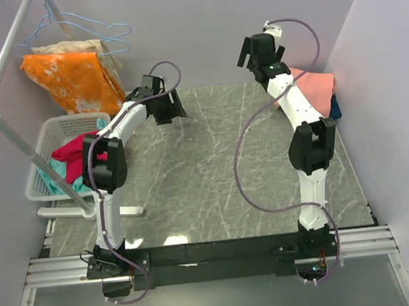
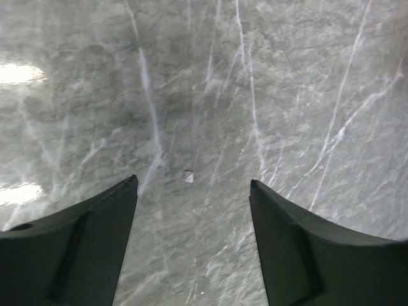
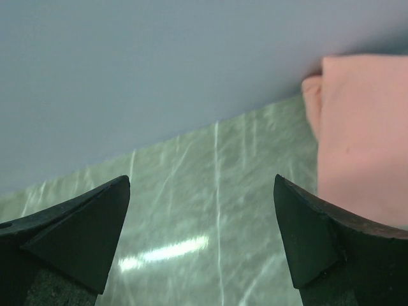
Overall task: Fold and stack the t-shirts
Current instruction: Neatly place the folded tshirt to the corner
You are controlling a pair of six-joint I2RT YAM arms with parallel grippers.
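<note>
One grey marbled table [image 1: 213,174] fills the view, with open marble stretching from the arm bases to the back wall. One white basket [image 1: 45,135] sits at its left edge and holds a magenta-red garment [image 1: 71,149]. One orange blotched cloth [image 1: 76,82] hangs above it.

Two t-shirts lie piled in the far right corner against the walls. The salmon-pink t-shirt [image 1: 316,86] is on top, and the navy t-shirt [image 1: 336,107] shows beneath it at the right edge.

Of the two grippers, the left gripper [image 2: 193,182] hovers over marble near the far left, fingers spread wide and holding nothing. The right gripper [image 3: 201,180] hangs by the back wall, just left of the pink shirt, equally wide and empty.
</note>
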